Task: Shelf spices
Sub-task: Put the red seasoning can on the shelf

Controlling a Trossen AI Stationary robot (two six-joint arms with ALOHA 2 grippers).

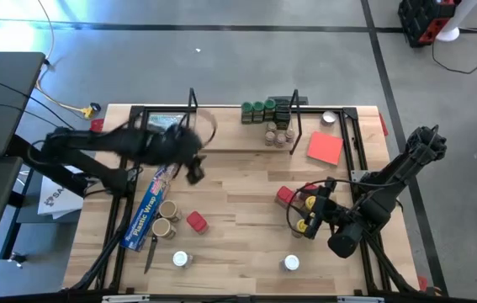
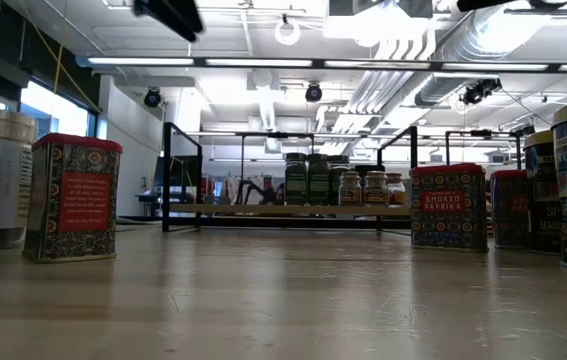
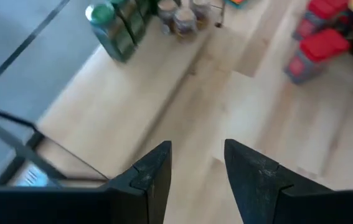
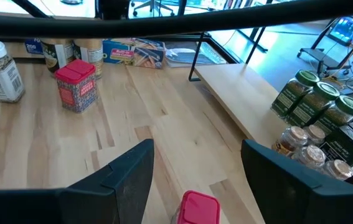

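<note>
shelf (image 1: 230, 141): green-lidded jars (image 1: 257, 112) on it | left gripper (image 3: 196, 163) fingers spread, empty | right gripper (image 4: 196, 167) fingers spread, empty

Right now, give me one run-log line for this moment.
left gripper: open, empty, above table | right gripper: open, empty, over red tin | shelf: green-lidded jars at right end

Green-lidded jars (image 1: 257, 110) stand upright on the light-wood shelf (image 1: 230, 139); red tins (image 1: 196, 221) sit scattered on the tabletop.
</note>
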